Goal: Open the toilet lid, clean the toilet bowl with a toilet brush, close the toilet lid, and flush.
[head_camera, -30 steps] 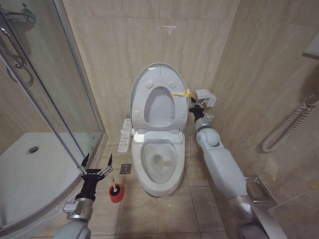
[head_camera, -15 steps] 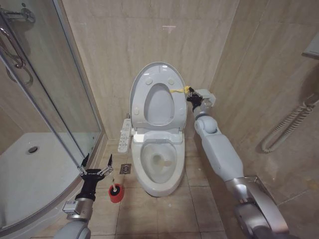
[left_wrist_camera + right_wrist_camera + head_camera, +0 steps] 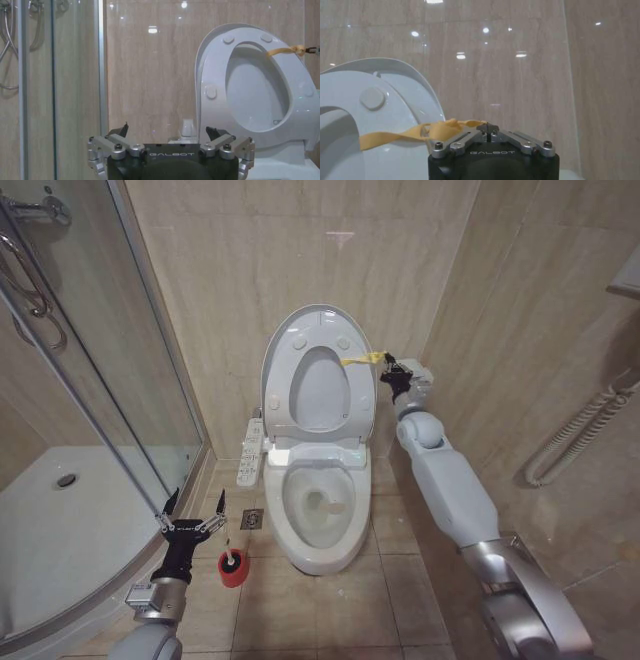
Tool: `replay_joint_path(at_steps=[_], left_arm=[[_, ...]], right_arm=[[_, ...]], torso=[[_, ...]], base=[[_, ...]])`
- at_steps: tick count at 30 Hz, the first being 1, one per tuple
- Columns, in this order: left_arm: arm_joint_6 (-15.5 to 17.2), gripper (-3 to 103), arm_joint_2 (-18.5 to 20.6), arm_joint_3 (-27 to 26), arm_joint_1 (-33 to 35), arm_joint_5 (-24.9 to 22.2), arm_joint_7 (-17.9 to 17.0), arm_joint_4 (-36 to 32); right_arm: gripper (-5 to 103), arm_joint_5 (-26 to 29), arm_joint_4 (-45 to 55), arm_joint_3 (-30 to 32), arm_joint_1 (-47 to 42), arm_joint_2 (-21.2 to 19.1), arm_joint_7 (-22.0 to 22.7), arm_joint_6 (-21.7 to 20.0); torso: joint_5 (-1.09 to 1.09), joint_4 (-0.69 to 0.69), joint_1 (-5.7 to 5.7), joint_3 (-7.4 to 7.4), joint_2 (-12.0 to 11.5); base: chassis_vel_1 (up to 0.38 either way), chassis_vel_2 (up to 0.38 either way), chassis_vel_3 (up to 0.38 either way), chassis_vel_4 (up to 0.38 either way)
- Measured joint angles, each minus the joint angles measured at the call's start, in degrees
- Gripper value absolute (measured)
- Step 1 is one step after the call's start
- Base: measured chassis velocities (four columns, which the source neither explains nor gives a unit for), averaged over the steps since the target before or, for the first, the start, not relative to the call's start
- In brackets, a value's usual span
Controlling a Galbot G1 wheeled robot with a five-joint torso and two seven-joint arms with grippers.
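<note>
Judging progress: first step looked done, lid up; brushing, closing and flushing all left

Nearest, left gripper (image 3: 192, 515) hovered low over the floor tiles by the glass shower door (image 3: 100, 380), its fingers spread wide with nothing between them. One toilet brush (image 3: 233, 560) stood just beside it in one red holder cup (image 3: 234, 571), untouched, apart from the gripper.

Next out, one toilet bowl (image 3: 318, 502), open to view, a brownish stain on its inside, so cleaning not begun. One long white control panel (image 3: 250, 450) sat along the bowl's left side.

Farther back, one toilet lid (image 3: 283, 345) stood raised near upright against the back wall, with one seat ring (image 3: 318, 385) lifted against it; round bumpers showed on the upturned faces. One yellow tag (image 3: 362, 359) hung off the right edge of the raised parts.

Right gripper (image 3: 388, 366) sat at that right edge, its fingers pinched together on the end of the yellow tag (image 3: 410, 133), the strap drawn out toward it; in the right wrist view the fingertips met with the strap end at them.

Count: two grippers, one brush, one cup, one bowl, one lid, one seat ring, one tag, one panel
</note>
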Motion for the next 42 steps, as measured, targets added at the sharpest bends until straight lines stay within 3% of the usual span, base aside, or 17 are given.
replay_joint_path(at_steps=[6,7,13,14,21,22,28,29,35,36,42], left_arm=[[0.0,100,0.0,0.0,0.0,0.0,0.0,0.0],[0.0,100,0.0,0.0,0.0,0.0,0.0,0.0],[0.0,100,0.0,0.0,0.0,0.0,0.0,0.0],[0.0,100,0.0,0.0,0.0,0.0,0.0,0.0],[0.0,100,0.0,0.0,0.0,0.0,0.0,0.0],[0.0,100,0.0,0.0,0.0,0.0,0.0,0.0],[0.0,100,0.0,0.0,0.0,0.0,0.0,0.0],[0.0,100,0.0,0.0,0.0,0.0,0.0,0.0],[0.0,100,0.0,0.0,0.0,0.0,0.0,0.0],[0.0,100,0.0,0.0,0.0,0.0,0.0,0.0],[0.0,100,0.0,0.0,0.0,0.0,0.0,0.0]], right_arm=[[0,1.4,4.0,0.4,-2.6,-1.7,0.9,-1.6],[15,1.6,4.9,0.4,-3.2,-2.0,1.0,-1.8],[15,2.8,10.0,1.2,-7.2,-3.3,1.2,-2.7],[41,3.1,11.0,1.5,-7.8,-3.4,1.2,-2.8],[41,4.1,15.4,2.5,-10.7,-3.8,1.4,-3.8],[69,4.3,16.1,2.5,-11.2,-3.9,1.4,-4.0],[69,4.8,19.6,2.1,-14.1,-3.9,1.4,-4.7],[95,4.8,20.3,2.1,-14.7,-3.9,1.4,-4.7],[95,4.9,24.7,2.9,-18.7,-4.2,2.1,-5.1],[100,4.9,26.7,3.8,-21.4,-4.6,2.3,-5.2],[100,4.2,32.6,7.6,-32.0,-4.8,2.6,-5.1]], torso=[[0.00,-0.05,0.00,0.00,0.0],[0.01,-0.05,0.00,0.00,0.0],[0.01,-0.02,0.00,0.00,0.0],[0.01,-0.02,0.00,0.00,0.0],[0.00,-0.02,0.00,0.00,0.0],[0.00,-0.01,0.00,0.00,0.0],[0.00,0.00,0.00,0.00,0.0],[0.00,-0.01,0.00,0.00,0.0],[-0.01,-0.01,0.00,0.00,0.0],[-0.01,0.00,0.00,0.00,0.0],[0.01,-0.02,0.00,0.00,0.0]], base=[[0.000,0.000,0.000,0.000],[0.000,0.000,0.000,0.000],[0.000,0.000,0.000,0.000],[0.000,0.000,0.000,0.000],[0.000,0.000,0.000,0.000],[0.000,0.000,0.000,0.000],[0.000,0.000,0.000,0.000],[0.000,0.000,0.000,0.000],[0.000,0.000,0.000,0.000],[0.000,0.000,0.000,0.000],[0.000,0.000,0.000,0.000]])
